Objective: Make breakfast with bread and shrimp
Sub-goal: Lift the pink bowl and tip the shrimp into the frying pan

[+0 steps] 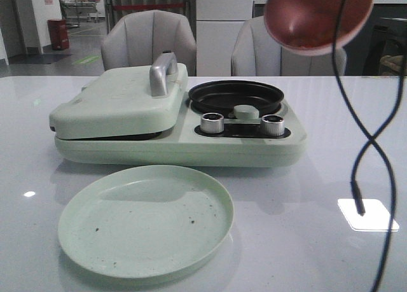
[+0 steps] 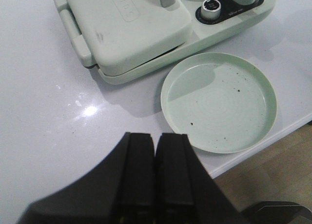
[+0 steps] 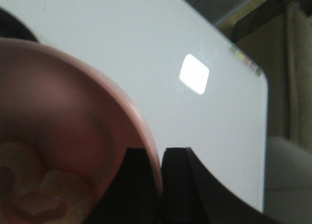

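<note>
While left jaws (image 2: 155, 173) meet | right jaws (image 3: 160, 185) pinch pink bowl (image 3: 73, 136) rim | plate (image 1: 145, 221) fronts cooker (image 1: 178, 123)

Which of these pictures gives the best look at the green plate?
The left wrist view: it looks down on the whole green plate, showing its full rim and the dark specks inside. The front view shows the plate complete too, but at a low, flattened angle. The right wrist view doesn't show it at all.

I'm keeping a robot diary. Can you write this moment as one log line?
left hand: shut, empty, over table | right hand: shut on pink bowl, raised | shrimp: in bowl | plate: empty | lid: closed
</note>
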Available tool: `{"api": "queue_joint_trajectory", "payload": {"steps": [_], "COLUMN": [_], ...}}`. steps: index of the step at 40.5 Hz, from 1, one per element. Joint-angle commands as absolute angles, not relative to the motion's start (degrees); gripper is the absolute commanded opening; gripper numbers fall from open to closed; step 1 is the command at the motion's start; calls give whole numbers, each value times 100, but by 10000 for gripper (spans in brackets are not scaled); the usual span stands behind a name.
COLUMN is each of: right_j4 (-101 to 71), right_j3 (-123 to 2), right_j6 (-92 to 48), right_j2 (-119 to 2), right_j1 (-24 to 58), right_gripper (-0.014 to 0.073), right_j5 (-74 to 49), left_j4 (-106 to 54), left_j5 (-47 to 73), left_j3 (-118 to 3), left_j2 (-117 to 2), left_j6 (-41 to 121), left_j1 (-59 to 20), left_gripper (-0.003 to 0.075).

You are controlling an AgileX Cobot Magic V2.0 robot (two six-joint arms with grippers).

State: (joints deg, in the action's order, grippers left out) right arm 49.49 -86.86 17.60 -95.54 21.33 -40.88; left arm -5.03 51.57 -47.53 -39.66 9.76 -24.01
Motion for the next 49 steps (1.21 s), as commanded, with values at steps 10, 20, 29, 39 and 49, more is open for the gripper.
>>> {"api": "queue_joint_trajectory", "payload": {"steps": [10,20,29,39,49], "right_j4": [8659,10204,10310,10310,10310], "right_j3": [-10332,-10730,-10740,-11108,-11624], "right_j6": [3074,3212,3207,3151,2804], "right_j2": [-10654,-11446,-11580,-11580,-11580], "right_j1": [3126,3470,3555,3555,3555], "right_gripper": [42,42,42,42,42], "right_j5": [-5156,-5892,-5979,-6145,-6175], "left_j4": [-545,-545,-545,-545,-545], "left_j5": [4752,4752,4752,4752,4752], "left_j3": [-4906,-4906,-4906,-4906,-4906], "left_j2": [-3945,-3945,-3945,-3945,-3945], "left_j6": [928,928,928,928,928], "left_j1": [-2440,-2440,-2440,-2440,-2440], "left_gripper": [99,98,98,98,98]}}
